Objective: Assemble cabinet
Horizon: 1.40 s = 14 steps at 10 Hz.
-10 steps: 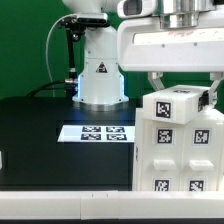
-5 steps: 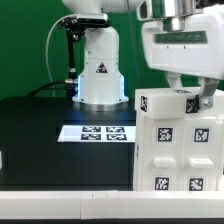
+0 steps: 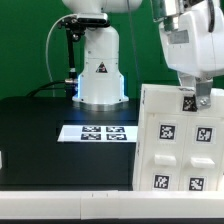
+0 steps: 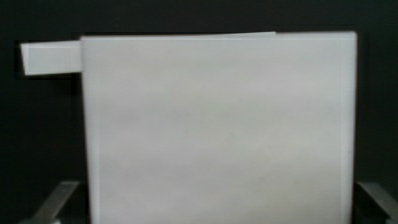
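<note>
The gripper (image 3: pixel 197 98) grips the cabinet's top panel with jaws spread wide, and the box stands upright at 4 o'clock of the exterior view, beside the marker board (image 3: pixel 98 132).

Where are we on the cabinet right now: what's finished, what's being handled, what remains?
Done: nothing visibly joined that I can confirm. In hand: the white top panel, being set onto the large white plastic cabinet box with black-and-white tags on the black table; in the wrist view the jaws straddle the panel's plain white face. Left: no other loose panels or knob are in view, so the remaining steps can't be judged.
</note>
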### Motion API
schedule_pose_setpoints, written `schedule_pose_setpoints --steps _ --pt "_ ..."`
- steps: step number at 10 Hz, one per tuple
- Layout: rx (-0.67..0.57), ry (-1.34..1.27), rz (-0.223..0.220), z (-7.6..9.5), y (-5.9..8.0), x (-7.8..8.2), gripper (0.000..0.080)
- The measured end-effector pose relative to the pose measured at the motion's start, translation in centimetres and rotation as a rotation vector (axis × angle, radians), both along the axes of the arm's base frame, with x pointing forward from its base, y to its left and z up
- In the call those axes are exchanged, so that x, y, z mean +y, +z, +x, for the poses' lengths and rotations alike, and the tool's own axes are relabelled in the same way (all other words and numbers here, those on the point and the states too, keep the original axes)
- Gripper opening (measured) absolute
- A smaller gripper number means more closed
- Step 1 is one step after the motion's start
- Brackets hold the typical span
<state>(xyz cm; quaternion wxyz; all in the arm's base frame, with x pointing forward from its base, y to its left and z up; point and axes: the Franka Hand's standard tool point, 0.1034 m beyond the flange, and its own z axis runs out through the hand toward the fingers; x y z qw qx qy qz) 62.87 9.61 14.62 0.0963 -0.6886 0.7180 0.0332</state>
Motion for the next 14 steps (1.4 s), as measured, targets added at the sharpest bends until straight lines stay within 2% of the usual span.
schedule_pose_setpoints --steps 1,2,3,4,6,7,9,14 --pt "0.001 0.007 0.000 -0.1 0.0 0.1 0.0557" --pt "0.007 0.030 0.002 -0.3 0.2 0.3 0.0724" --pt "-0.008 0.037 0.005 -0.2 1.2 0.4 0.0776" --pt "-0.030 0.054 0.008 0.0 2.5 0.3 0.0776" --pt "-0.098 0.067 0.043 0.7 6.6 0.0 0.0798" --pt "-0.109 0.073 0.046 0.7 7.2 0.1 0.0798" --pt "-0.103 0.074 0.044 0.7 6.7 0.2 0.0797" --pt "-0.101 0.076 0.044 0.7 6.6 0.2 0.0797"
